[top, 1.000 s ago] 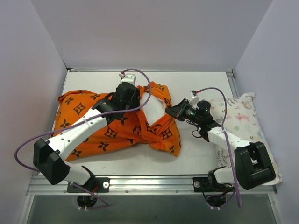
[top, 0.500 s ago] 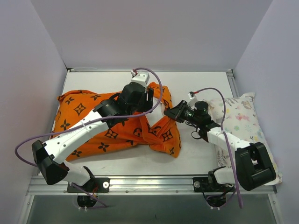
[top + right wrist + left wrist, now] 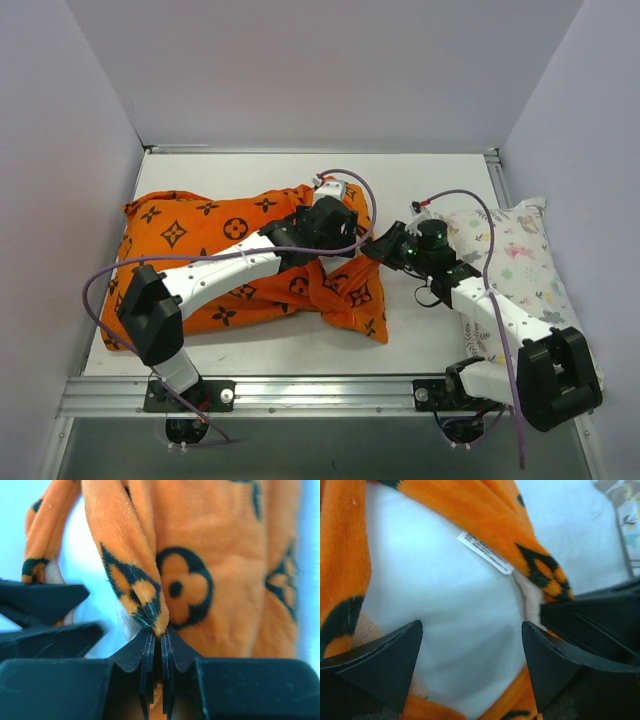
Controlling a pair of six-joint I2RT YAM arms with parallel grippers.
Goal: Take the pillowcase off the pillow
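Observation:
The orange pillowcase (image 3: pixel 200 250) with black flower motifs lies across the left half of the table, still around the white pillow (image 3: pixel 445 605). The pillow shows only through the case's open right end in the left wrist view; in the top view the arm hides all but a small patch of it. My left gripper (image 3: pixel 335 215) is open, its fingers (image 3: pixel 385 660) spread over the bare white pillow at the opening. My right gripper (image 3: pixel 372 246) is shut on the pillowcase's edge (image 3: pixel 150 605), a pinched orange fold at the opening, right beside the left gripper.
A second white pillow (image 3: pixel 525 265) with a pastel print lies along the right wall, under the right arm. A white sewn-in label (image 3: pixel 485 552) sits at the case's hem. Walls close in the table on three sides.
My left arm has swung right and down over the pillowcase, bringing its gripper to the opening next to the right gripper. The right gripper keeps its hold and has barely moved.

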